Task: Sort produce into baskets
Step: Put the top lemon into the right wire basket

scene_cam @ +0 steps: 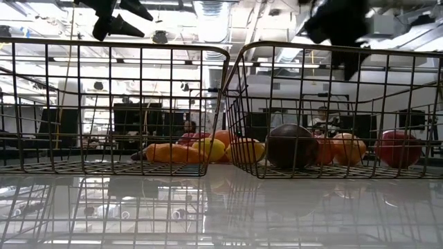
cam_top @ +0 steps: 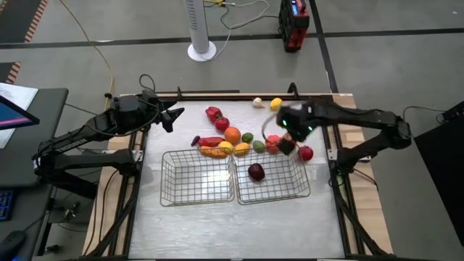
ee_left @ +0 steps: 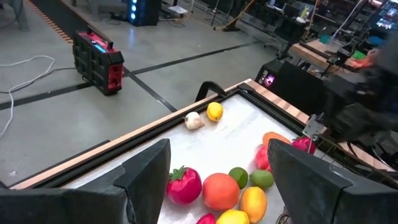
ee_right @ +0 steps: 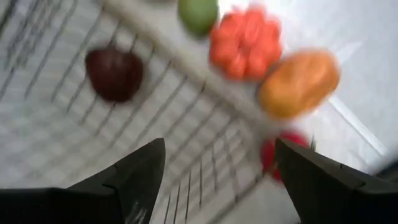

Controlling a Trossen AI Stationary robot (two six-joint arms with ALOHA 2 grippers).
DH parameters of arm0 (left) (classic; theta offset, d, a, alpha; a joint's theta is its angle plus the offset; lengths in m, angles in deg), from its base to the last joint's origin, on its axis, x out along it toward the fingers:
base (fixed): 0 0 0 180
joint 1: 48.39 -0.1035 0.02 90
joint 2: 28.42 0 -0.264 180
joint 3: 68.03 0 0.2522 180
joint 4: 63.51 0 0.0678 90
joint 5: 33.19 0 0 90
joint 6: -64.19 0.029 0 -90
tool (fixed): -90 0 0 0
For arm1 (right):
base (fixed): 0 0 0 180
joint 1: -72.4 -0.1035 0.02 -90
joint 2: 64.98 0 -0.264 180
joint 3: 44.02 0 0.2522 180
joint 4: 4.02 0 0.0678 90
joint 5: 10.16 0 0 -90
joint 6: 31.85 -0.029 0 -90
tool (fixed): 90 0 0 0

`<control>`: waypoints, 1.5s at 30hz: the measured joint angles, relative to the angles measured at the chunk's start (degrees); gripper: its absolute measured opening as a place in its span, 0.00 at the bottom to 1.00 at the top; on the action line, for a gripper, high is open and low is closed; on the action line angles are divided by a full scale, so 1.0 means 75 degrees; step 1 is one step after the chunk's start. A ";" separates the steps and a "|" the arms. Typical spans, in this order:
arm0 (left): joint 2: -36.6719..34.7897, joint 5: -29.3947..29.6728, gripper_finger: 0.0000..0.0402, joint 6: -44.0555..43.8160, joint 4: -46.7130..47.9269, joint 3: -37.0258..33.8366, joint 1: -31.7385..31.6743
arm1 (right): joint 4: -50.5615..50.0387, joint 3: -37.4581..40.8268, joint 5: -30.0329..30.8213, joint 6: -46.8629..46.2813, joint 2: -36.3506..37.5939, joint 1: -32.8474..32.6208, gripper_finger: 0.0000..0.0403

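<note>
Two wire-mesh baskets sit side by side near the table's front: the left basket [cam_top: 197,181] and the right basket [cam_top: 283,190]. A dark maroon fruit [cam_top: 256,172] lies on the right basket's floor [ee_right: 114,73]. The rest of the produce [cam_top: 232,135] lies in a cluster on the table behind the baskets. It includes a ridged red-orange piece [ee_right: 244,42], an orange one [ee_right: 298,82] and a green one [ee_right: 198,14]. My right gripper [ee_right: 217,168] hovers open above the right basket's far right corner [cam_top: 288,141], holding nothing. My left gripper [cam_top: 171,116] waits open at the far left, raised.
A whitish piece [cam_top: 257,102] and a small yellow one [cam_top: 275,104] lie near the table's far edge. A red fruit [cam_top: 306,153] rests just right of the right basket. A dark rail frames the table [ee_left: 205,90].
</note>
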 joint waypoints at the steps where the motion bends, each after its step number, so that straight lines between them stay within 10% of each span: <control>1: 0.0000 0.0003 0.64 0.0000 0.0000 0.0000 0.0000 | 0.0188 0.0000 0.0000 0.0205 -0.0130 0.0293 0.81; 23: 0.0000 0.0766 0.64 -0.0607 0.0000 0.0000 0.0000 | 0.2479 -0.0051 -0.0487 0.2935 -0.2833 0.4107 0.84; 45: 0.0000 0.1413 0.64 -0.0938 0.0006 0.0000 0.0000 | 0.4276 -0.1052 0.0586 0.1209 -0.4725 0.4977 0.90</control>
